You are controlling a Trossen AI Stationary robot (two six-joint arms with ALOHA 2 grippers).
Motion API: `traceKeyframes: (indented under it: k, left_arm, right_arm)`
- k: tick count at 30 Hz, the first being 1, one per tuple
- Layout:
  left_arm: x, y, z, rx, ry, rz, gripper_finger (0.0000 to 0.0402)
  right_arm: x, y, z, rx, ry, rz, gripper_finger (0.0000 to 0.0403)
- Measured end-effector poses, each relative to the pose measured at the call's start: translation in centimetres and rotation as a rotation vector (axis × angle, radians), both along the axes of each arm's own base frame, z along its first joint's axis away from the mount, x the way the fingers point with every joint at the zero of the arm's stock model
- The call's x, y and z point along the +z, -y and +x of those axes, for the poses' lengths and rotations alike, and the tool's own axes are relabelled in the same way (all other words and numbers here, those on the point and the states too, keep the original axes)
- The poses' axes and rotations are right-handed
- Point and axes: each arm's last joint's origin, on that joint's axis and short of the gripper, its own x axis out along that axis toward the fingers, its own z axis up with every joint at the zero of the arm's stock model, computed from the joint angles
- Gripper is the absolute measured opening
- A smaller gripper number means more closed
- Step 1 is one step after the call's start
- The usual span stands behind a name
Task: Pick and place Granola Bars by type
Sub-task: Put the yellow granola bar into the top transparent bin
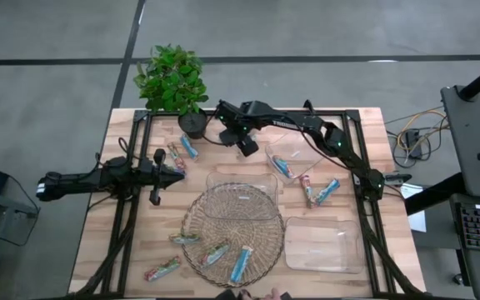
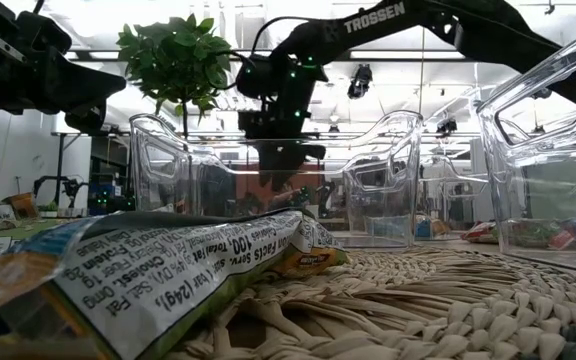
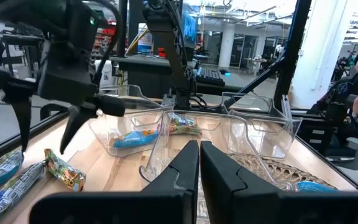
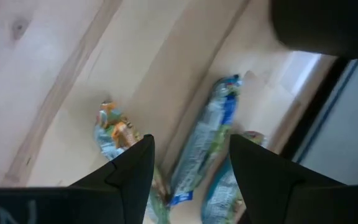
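Three granola bars lie flat on the wood at the far left: a blue one [image 4: 205, 148], a green-orange one [image 4: 113, 134] and a third [image 4: 224, 190]; in the high view they are the group [image 1: 182, 151]. My right gripper [image 1: 245, 148] hangs open above the table, fingers slanting down, a little to the right of this group [image 3: 48, 124]. More bars lie on the round wicker mat [image 1: 192, 218], one in a clear tray [image 1: 283, 167], two beside it [image 1: 318, 192]. My left gripper [image 3: 199, 155] is shut, level, at the left [image 1: 180, 171], holding nothing.
A potted plant [image 1: 172, 82] stands at the far edge next to the bars. Clear trays stand at the far right [image 1: 305, 154], on the mat [image 1: 242, 185] and at the near right [image 1: 323, 244]. One bar [image 1: 163, 268] lies near the front edge.
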Motion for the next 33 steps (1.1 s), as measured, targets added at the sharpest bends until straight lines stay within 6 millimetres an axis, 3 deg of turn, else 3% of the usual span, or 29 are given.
traceKeyframes:
  k: [18,28,33]
  left_arm:
    - [0.0,0.0,0.0,-0.001,0.0,0.0,0.0]
    - [0.0,0.0,0.0,0.0,0.0,0.0,0.0]
    - [0.0,0.0,0.0,0.0,0.0,0.0,0.0]
  right_arm:
    - [-5.1,-1.3,-1.0,-0.011,-0.165,-0.018,0.0199]
    - [-6.0,-1.4,-1.2,-0.012,-0.177,-0.021,0.0195]
    - [-5.9,-1.4,-1.2,-0.002,-0.18,-0.023,0.0152]
